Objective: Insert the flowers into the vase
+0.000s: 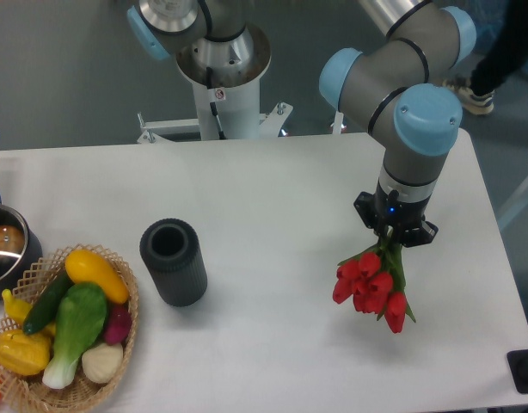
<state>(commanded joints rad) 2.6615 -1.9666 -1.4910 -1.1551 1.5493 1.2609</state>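
The flowers (369, 287), a bunch of red tulip buds with green stems, hang buds-down at the right side of the table. My gripper (391, 237) is shut on their stems, seen from above, with the fingers mostly hidden under the wrist. The vase (173, 261), dark grey and ribbed with its round mouth open upward, stands upright left of centre, well apart from the flowers and the gripper.
A wicker basket (126, 320) of colourful toy vegetables sits at the front left, close to the vase. A shiny metal pot (4, 249) with a blue handle is at the left edge. The robot's base (223, 73) stands behind the table.
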